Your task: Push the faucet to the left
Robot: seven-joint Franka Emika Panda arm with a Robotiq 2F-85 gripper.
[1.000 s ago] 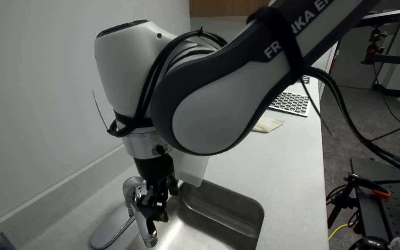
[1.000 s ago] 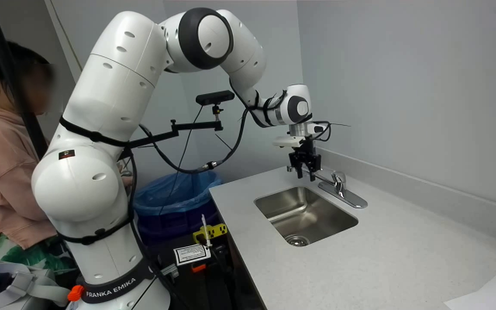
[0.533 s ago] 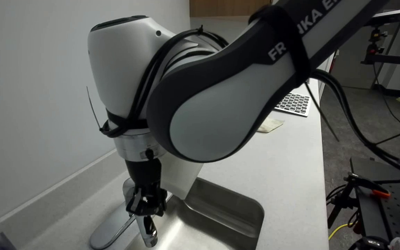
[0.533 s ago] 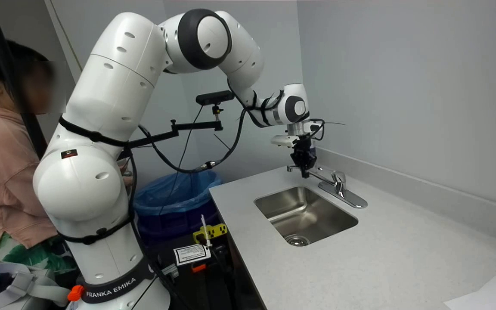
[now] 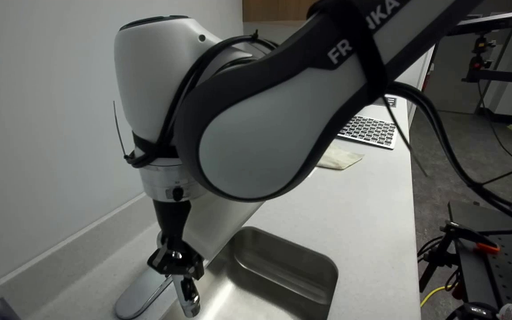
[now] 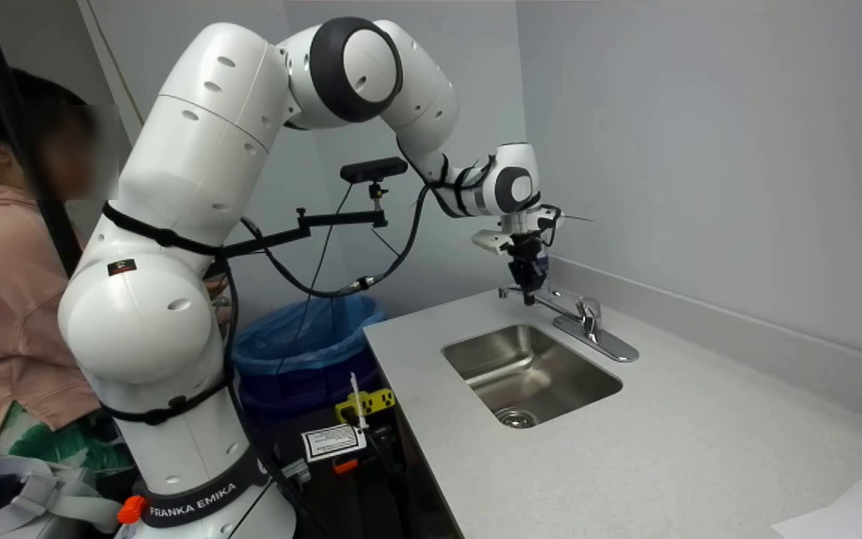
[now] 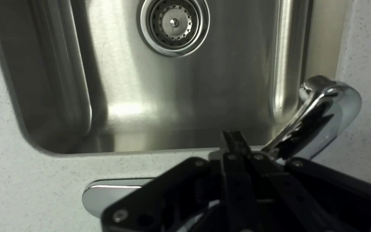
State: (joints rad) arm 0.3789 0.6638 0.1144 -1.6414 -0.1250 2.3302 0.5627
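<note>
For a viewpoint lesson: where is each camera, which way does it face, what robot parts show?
Wrist view: on the wrist, facing down at sink and drain; hand shows.
Exterior view: nearer, above the counter, facing down along it; forearm and hand show.
Exterior view: farther back, facing walls; nearly the whole arm shows.
Both exterior views share faucet, sink and hand.

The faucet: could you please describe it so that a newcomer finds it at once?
Find the pale counter and its steel sink. Between sink and grey wall stands the faucet, on a long plate. Unlike the duller, sunken sink, it rises shiny, with a slim spout.
</note>
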